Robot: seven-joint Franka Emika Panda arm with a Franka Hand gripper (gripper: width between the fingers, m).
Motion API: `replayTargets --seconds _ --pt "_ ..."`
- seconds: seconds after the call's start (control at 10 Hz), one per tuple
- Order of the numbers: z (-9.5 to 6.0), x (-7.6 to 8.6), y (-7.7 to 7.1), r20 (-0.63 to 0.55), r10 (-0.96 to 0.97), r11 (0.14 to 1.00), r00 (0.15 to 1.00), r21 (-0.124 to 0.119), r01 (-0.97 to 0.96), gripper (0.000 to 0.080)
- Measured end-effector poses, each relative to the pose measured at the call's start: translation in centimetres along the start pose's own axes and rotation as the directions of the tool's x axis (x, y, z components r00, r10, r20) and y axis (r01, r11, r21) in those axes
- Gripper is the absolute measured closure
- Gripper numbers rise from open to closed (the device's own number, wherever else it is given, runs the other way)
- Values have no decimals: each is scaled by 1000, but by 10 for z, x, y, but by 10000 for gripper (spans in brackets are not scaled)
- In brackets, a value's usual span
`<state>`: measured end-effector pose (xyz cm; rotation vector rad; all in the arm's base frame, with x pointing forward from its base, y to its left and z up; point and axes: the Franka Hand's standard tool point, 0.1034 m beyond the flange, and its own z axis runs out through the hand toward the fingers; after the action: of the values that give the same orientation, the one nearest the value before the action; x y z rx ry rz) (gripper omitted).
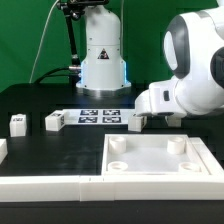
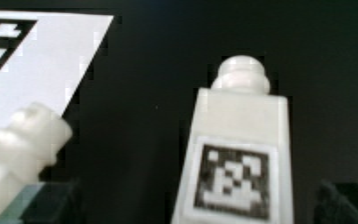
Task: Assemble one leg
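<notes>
**A:** How does the end effector (image 2: 190, 203) stand?

**B:** It is spread. Its dark fingertips (image 2: 345, 196) show blurred and well apart, with the leg (image 2: 238, 125) between them, gripped by neither.

**A:** And where is the leg?

**B:** It lies flat on the black counter (image 2: 140, 120), its tag facing the wrist camera. A second leg (image 2: 25, 140) lies just beside it, near the marker board (image 2: 34, 55).

**A:** What lies farther out?

**B:** In the exterior view, a third leg (image 1: 54, 121) and a fourth leg (image 1: 17, 123) lie towards that view's left. The white panel (image 1: 160, 158) lies nearer the camera.

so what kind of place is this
Probably a robotics lab bench: a robot arm over a black table, a marker board covered in square tags, and a green backdrop behind.
</notes>
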<state>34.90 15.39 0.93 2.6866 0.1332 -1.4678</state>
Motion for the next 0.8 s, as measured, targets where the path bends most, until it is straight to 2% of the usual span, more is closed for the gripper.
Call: replayTargets --seconds 0.3,0.5,0.7,0.8 --pt "6 0 -4 8 0 1000 1000 -11 0 150" --pt "6 0 -4 11 0 1000 1000 -12 0 177" --pt "6 0 -4 11 0 1000 1000 -12 0 513" --pt "6 0 -4 11 1 1000 1000 -12 0 513"
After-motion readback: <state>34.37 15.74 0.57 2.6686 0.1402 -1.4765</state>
